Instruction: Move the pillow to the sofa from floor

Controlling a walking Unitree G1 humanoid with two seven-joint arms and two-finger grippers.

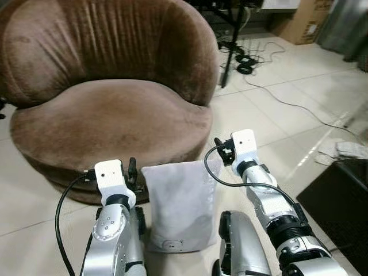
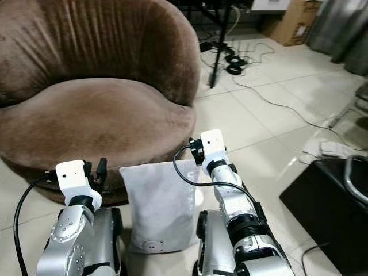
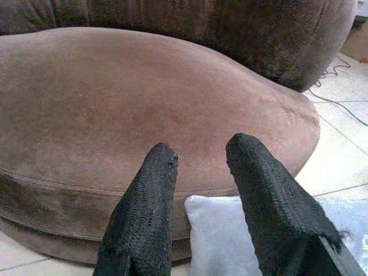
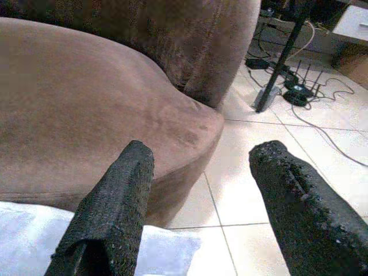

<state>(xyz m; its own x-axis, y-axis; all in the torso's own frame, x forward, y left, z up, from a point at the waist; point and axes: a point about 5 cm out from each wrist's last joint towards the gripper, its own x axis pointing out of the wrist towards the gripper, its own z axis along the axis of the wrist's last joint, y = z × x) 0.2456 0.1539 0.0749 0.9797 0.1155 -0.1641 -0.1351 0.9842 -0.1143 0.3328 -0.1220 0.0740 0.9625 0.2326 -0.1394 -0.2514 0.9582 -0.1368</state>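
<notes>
A light grey pillow (image 1: 178, 207) stands upright on the tiled floor, leaning against the base of the round brown sofa (image 1: 109, 109). My left gripper (image 3: 201, 152) is just left of the pillow's upper corner, open with nothing between its fingers, pointing at the sofa seat. My right gripper (image 4: 201, 155) is at the pillow's upper right corner, wide open and holding nothing. In the left wrist view the pillow's corner (image 3: 218, 236) shows below the fingers. Both arms flank the pillow without gripping it.
A black stand with cables and adapters (image 1: 244, 60) sits on the floor to the sofa's right. A cardboard box (image 1: 305, 23) is at the far right. A crumpled cloth (image 1: 345, 150) and a dark object (image 1: 339, 201) lie at my right.
</notes>
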